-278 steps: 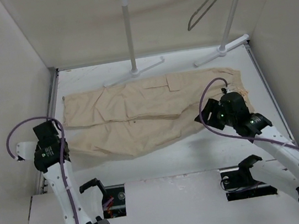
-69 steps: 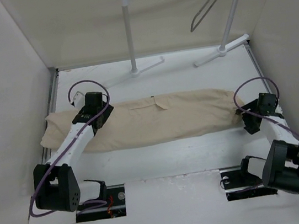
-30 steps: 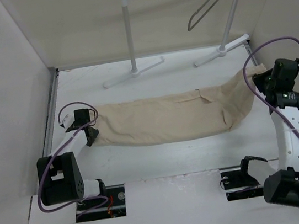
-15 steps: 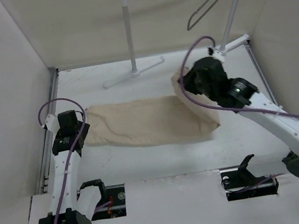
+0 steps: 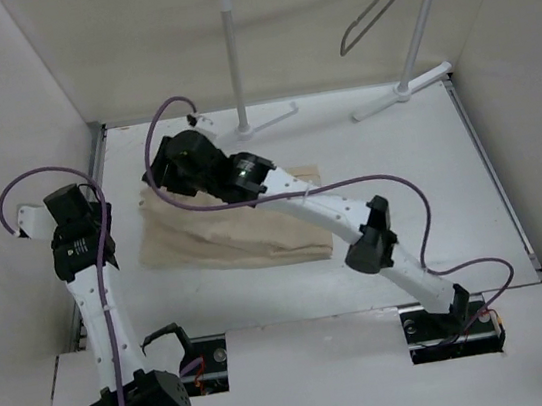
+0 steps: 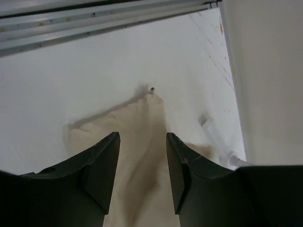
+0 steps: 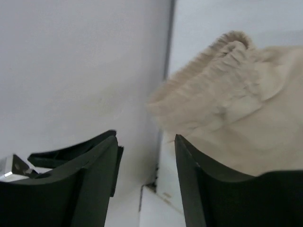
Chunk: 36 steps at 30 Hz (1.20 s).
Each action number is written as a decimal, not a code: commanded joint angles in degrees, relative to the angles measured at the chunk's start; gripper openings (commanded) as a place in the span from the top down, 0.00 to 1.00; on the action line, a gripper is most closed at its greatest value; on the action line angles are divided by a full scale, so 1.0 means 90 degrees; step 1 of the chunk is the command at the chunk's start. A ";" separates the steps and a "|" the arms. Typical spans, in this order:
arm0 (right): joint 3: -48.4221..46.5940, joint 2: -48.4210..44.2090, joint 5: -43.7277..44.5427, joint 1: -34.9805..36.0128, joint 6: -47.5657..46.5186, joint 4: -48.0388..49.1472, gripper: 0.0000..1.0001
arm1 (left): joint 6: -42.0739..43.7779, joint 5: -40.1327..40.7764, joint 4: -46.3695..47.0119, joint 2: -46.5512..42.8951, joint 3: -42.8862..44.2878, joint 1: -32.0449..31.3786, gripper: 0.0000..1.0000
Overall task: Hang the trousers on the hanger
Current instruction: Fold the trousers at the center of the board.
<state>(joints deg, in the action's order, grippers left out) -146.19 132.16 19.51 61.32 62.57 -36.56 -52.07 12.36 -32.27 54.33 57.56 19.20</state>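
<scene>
Left wrist view — trousers [image 6: 142, 156] lie beyond the parted fingers [image 6: 100, 163]

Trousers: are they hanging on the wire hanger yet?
No, the trousers lie folded on the table, while the hanger hangs bare on the rack.

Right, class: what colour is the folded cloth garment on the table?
The soft cloth trousers are plain beige, clearest in the top external view.

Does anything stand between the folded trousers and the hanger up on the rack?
Only the right arm does, reaching over the trousers. Bare table lies between the trousers and the hanger; the rack's feet flank that path.
</scene>
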 commanded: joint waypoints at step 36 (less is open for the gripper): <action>-0.0291 -0.4951 0.3859 0.0751 -0.2726 -0.6215 0.86 | -0.0015 0.0463 0.1604 0.2022 -0.2137 -0.1094 0.58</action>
<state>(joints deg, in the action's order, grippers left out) -161.62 96.51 48.12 69.45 34.61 -75.11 -51.77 16.75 -16.93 77.17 39.92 6.70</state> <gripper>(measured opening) 0.144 0.418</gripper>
